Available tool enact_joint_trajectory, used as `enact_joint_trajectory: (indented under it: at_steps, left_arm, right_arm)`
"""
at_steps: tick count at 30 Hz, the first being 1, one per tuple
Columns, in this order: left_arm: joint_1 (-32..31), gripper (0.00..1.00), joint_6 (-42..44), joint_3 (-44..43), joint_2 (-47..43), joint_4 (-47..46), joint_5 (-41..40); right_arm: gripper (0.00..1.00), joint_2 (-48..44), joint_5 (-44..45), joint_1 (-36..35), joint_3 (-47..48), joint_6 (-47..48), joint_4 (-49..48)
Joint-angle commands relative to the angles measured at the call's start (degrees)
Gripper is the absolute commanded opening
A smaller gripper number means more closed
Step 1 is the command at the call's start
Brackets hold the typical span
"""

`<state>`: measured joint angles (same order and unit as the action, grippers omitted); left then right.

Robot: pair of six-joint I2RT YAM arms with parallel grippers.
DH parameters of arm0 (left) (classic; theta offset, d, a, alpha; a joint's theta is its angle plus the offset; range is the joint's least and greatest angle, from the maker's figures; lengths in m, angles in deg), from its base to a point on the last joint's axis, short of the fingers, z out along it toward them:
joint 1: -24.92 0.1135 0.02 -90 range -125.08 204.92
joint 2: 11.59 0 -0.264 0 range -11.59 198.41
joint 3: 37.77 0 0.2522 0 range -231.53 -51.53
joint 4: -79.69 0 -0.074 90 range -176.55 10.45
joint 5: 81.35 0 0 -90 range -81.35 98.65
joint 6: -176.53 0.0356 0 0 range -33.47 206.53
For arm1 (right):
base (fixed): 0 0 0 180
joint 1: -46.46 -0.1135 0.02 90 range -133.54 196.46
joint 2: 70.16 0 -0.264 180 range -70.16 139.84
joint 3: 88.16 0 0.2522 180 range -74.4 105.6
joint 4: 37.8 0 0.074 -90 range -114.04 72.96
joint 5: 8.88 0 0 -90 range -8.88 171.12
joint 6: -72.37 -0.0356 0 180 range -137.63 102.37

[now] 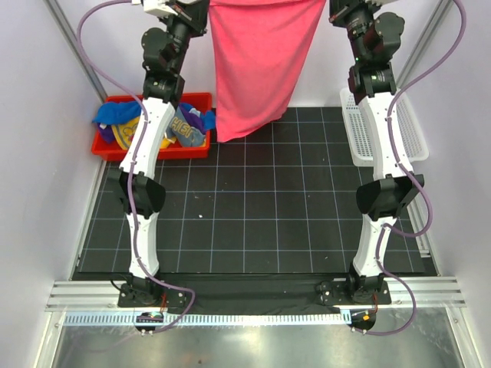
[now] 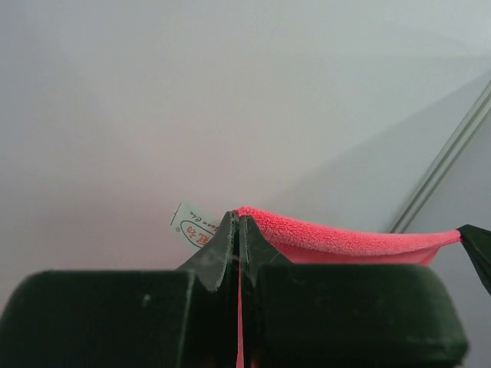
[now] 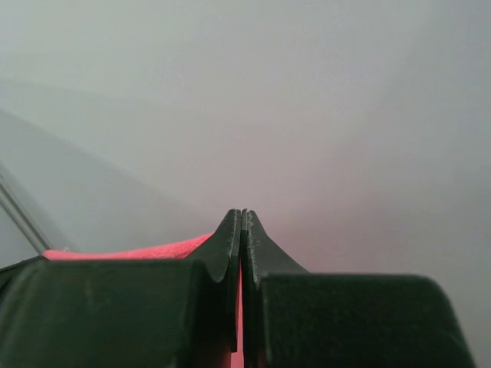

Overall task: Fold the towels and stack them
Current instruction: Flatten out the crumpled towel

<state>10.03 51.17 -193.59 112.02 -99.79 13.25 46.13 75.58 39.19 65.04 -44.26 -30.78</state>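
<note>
A hot pink towel point(image 1: 257, 61) hangs spread in the air at the back of the cell, its lower edge just over the black mat. Both arms are raised high; their grippers lie at the top edge of the top view. My left gripper point(image 2: 238, 217) is shut on one top corner of the pink towel point(image 2: 345, 241), a white care label point(image 2: 192, 226) sticking out beside it. My right gripper point(image 3: 242, 212) is shut on the other top corner of the pink towel point(image 3: 130, 251). More towels point(image 1: 123, 123), blue, purple and yellow, lie bunched in the red bin point(image 1: 196, 101).
A white mesh basket point(image 1: 410, 130) sits at the right back edge of the black gridded mat point(image 1: 261, 222). White walls close in the cell on the left, right and back. The arm bases stand on an aluminium rail point(image 1: 253, 291) at the near edge.
</note>
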Motion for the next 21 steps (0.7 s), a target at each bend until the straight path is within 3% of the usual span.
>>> enact_joint_trajectory:
  at_steps: [1, 10, 14, 21]
  left_arm:
    - [0.57, 0.0, 1.34, -2.17, 0.93, -4.34, -0.12]
    - [0.31, 0.0, 0.9, 1.6, -3.01, -7.15, 2.6]
    - [-0.66, 0.0, 1.86, 12.55, -10.83, -8.82, 4.53]
    - [-4.96, 0.0, 4.94, 33.91, -30.16, -9.27, 4.89]
  right_arm:
    - [0.01, -0.89, 0.35, 0.24, -0.04, 1.85, -5.39]
    - [0.01, -4.93, -1.22, 0.15, -5.75, 1.94, -8.03]
    - [0.01, -12.8, -3.07, 0.15, -11.27, 1.93, -7.84]
    - [0.01, -33.1, -4.39, 0.15, -33.67, 2.82, -7.32]
